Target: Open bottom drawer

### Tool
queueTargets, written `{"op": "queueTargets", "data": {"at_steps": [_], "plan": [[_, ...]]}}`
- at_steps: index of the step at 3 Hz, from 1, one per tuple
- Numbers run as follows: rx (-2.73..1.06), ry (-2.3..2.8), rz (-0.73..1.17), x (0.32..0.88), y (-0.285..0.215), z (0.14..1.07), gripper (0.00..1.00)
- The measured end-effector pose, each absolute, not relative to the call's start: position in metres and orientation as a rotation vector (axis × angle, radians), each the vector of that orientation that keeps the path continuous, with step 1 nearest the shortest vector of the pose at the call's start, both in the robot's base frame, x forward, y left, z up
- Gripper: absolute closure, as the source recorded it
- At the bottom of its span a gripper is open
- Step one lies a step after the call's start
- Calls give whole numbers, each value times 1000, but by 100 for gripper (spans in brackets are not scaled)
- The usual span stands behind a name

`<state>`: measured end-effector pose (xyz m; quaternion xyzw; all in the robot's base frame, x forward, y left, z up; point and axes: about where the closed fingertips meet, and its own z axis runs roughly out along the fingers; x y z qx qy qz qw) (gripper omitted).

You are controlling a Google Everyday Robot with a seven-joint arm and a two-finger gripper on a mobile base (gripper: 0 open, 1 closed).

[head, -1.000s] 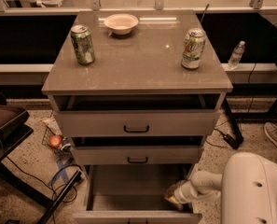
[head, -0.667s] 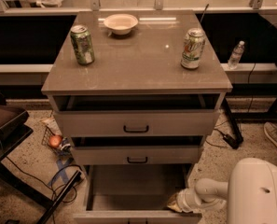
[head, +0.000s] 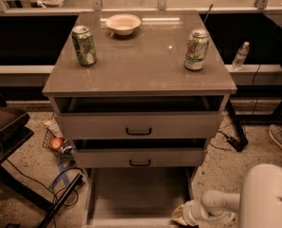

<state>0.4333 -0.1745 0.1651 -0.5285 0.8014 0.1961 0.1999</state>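
Note:
The bottom drawer (head: pixel 138 194) of the grey-beige cabinet (head: pixel 140 75) is pulled far out, and its plain grey interior shows. Its front panel lies at the lower edge of the camera view and its handle is out of view. My gripper (head: pixel 180 215) is low at the drawer's front right corner, at the end of my white arm (head: pixel 219 202), which reaches in from the lower right. The two taller drawers above, top (head: pixel 138 125) and middle (head: pixel 139 157), each stand slightly out and show black handles.
Two cans (head: pixel 84 45) (head: pixel 196 49) and a small bowl (head: pixel 123 23) stand on the cabinet top. A water bottle (head: pixel 240 55) stands on the ledge at right. A dark chair (head: pixel 5 122), cables (head: pixel 64 177) and a wire basket (head: pixel 55 141) lie at left. A shoe (head: pixel 279 139) is at right.
My gripper has moved down towards the lower edge of the view, along the right side of the bottom drawer. The drawer has come out a little further.

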Motion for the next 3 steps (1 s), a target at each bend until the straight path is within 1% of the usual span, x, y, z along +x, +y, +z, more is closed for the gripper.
{"op": "queueTargets", "data": {"at_steps": [2,3], "plan": [[-1480,2240,559,430,-171,163,38],[-1480,2240,563,429,-169,162,14]]}}
